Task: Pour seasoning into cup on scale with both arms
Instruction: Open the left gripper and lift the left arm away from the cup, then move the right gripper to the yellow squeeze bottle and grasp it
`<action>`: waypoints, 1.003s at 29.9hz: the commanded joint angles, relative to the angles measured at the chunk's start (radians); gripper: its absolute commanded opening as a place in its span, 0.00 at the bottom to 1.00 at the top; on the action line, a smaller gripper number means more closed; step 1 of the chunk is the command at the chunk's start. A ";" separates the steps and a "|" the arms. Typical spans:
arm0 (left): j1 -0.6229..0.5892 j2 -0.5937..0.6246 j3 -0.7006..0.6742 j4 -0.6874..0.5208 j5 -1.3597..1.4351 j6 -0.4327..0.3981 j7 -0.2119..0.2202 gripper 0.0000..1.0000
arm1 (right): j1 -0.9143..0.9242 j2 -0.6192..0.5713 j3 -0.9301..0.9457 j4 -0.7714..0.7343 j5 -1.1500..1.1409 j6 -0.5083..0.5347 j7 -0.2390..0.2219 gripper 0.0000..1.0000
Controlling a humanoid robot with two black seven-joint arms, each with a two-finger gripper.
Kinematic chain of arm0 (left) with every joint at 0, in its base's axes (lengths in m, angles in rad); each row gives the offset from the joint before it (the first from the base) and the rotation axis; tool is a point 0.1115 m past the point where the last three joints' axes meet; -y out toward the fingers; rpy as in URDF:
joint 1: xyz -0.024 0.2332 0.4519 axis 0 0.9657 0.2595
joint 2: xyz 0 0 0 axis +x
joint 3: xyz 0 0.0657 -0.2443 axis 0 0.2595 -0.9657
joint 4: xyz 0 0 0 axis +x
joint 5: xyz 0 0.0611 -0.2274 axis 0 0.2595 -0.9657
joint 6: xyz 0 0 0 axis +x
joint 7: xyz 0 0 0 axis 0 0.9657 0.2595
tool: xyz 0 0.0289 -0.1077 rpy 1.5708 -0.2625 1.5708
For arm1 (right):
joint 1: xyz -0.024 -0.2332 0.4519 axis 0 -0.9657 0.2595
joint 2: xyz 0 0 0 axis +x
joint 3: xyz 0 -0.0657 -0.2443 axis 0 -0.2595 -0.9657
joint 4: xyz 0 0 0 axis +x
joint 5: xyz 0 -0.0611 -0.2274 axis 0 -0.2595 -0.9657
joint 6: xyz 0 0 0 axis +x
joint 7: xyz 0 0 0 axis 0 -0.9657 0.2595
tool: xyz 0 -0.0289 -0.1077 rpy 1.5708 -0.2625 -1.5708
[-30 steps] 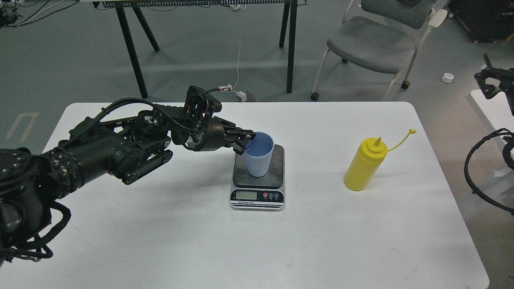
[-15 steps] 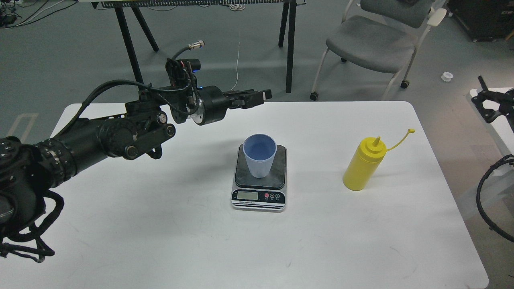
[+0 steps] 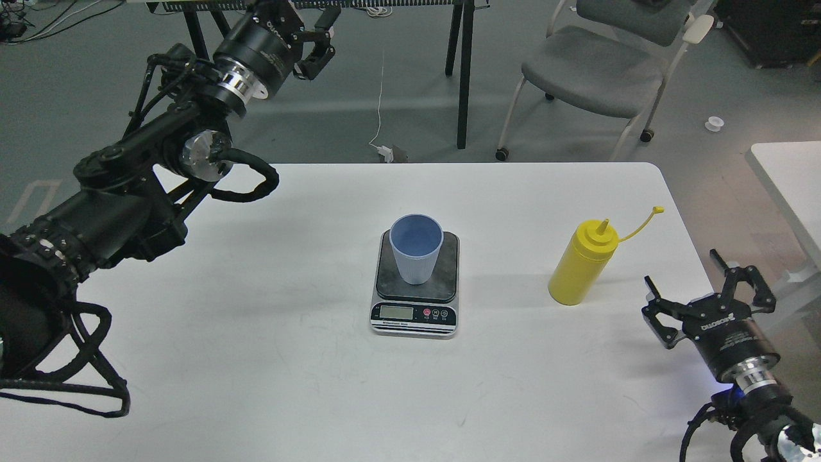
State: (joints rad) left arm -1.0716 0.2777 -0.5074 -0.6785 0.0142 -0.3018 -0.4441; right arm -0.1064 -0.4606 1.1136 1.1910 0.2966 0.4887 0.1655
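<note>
The light blue cup [image 3: 415, 251] stands upright on the dark platform of the scale [image 3: 414, 313], at the middle of the white table [image 3: 256, 359]. The yellow seasoning bottle [image 3: 580, 264] stands upright to the right of the scale, its cap [image 3: 657, 210] hanging on its tether. My left gripper [image 3: 328, 38] is open and empty, raised high beyond the table's far left edge, well away from the cup. My right gripper [image 3: 684, 272] is open and empty, low at the table's right edge, a little to the right of the bottle and in front of it.
A grey chair [image 3: 596, 64] and the black legs of another table [image 3: 464, 70] stand on the floor behind. A white cable with a plug [image 3: 387, 151] lies at the table's far edge. A second white table [image 3: 786, 183] is at the right.
My left gripper let go of the cup's rim, then rose and swung back to the upper left. My right arm came down into view beside the bottle. The cup stays on the scale.
</note>
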 commanded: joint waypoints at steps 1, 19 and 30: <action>0.027 0.032 -0.057 0.007 -0.095 -0.020 0.089 1.00 | -0.026 0.106 -0.009 0.002 -0.007 0.000 0.000 1.00; 0.091 0.074 -0.151 0.001 -0.139 -0.082 0.113 1.00 | 0.105 0.306 -0.003 -0.155 -0.016 0.000 0.020 0.99; 0.101 0.075 -0.149 -0.001 -0.135 -0.080 0.111 1.00 | 0.228 0.326 -0.018 -0.284 -0.016 0.000 0.019 0.99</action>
State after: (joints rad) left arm -0.9741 0.3527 -0.6567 -0.6795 -0.1217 -0.3828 -0.3313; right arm 0.0961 -0.1398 1.0968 0.9307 0.2807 0.4887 0.1844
